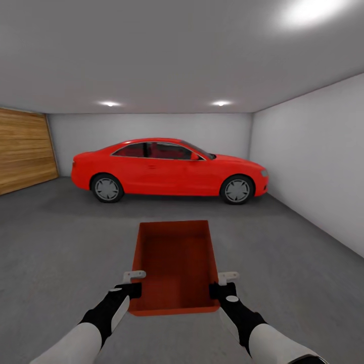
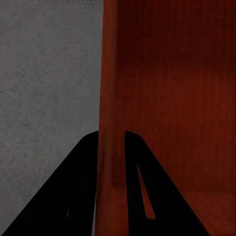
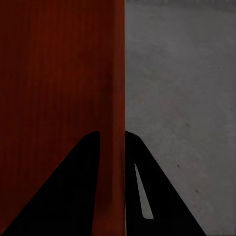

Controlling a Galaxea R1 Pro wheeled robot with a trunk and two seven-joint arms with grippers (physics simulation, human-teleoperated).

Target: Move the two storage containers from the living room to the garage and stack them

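I am in the garage, holding one orange-red storage container point(image 1: 174, 263) in front of me above the dark grey concrete floor point(image 1: 60, 237). My left gripper point(image 1: 132, 289) is shut on its left wall near the close corner. My right gripper point(image 1: 218, 289) is shut on its right wall. In the left wrist view the thin container wall point(image 2: 110, 147) runs between the black fingers point(image 2: 73, 196), with the bin's inside beside it. The right wrist view shows the other wall point(image 3: 114, 147) pinched between the black fingers point(image 3: 157, 196).
A red car point(image 1: 169, 169) is parked sideways across the far end. A wooden garage door point(image 1: 25, 149) is on the left, and a pale grey wall point(image 1: 313, 162) runs along the right. Open concrete lies between me and the car.
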